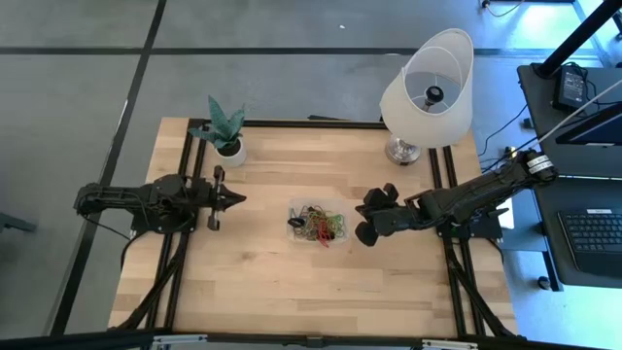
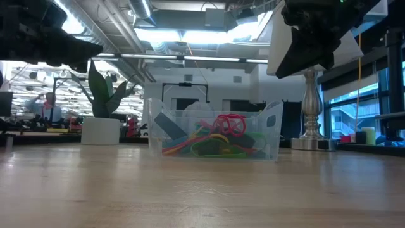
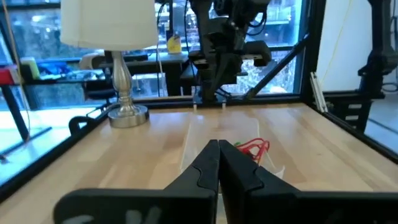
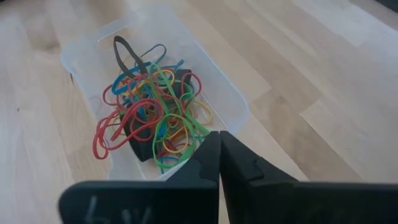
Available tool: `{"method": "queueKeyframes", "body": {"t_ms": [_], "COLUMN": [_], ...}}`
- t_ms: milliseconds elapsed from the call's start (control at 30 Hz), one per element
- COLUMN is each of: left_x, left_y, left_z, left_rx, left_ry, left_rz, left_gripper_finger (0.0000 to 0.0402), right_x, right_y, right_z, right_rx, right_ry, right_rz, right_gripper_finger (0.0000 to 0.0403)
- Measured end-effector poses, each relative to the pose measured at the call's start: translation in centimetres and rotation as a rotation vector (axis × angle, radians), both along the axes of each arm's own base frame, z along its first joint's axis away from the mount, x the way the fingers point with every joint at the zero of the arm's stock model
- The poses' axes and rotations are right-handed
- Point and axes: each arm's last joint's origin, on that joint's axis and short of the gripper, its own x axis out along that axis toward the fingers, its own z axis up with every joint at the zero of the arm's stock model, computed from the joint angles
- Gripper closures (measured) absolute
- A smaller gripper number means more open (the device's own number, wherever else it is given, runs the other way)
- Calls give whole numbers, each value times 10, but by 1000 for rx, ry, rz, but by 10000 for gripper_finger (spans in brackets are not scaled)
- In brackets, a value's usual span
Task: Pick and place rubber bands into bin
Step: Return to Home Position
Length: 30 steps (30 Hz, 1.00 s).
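Observation:
The clear plastic bin (image 1: 294, 208) stands on the table's middle, holding a tangle of red, green, yellow, blue and black rubber bands (image 1: 321, 226). They also show in the right wrist view (image 4: 152, 115) and the low view (image 2: 215, 139). My right gripper (image 4: 219, 149) is shut and empty, raised just right of the bin (image 4: 236, 106); it also shows in the high view (image 1: 364, 222). My left gripper (image 3: 219, 152) is shut and empty, raised left of the bin; it also shows in the high view (image 1: 238, 198).
A white pot with a green plant (image 1: 226, 131) stands at the far left. A lamp with a white shade (image 1: 428, 83) stands at the far right. Black frame rails (image 1: 185, 282) run along the table's left and right sides. Bare wood lies toward the near edge.

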Motion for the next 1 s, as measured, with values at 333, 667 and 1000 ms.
{"method": "queueKeyframes", "body": {"t_ms": [333, 667, 1000], "left_x": [0, 0, 0], "left_y": [1, 2, 2], "left_z": [0, 0, 0], "left_rx": [-38, -43, -44], "left_ry": [-4, -5, -6], "left_rz": [45, 52, 52], "left_gripper_finger": [394, 395, 397], "right_x": [-6, -53, -88], "right_y": [-2, -18, -48], "right_z": [10, -4, -31], "right_rx": [-66, -108, -108], "right_ry": [-7, -171, -493], "right_rz": [75, 219, 496], "right_gripper_finger": [400, 401, 403]}}
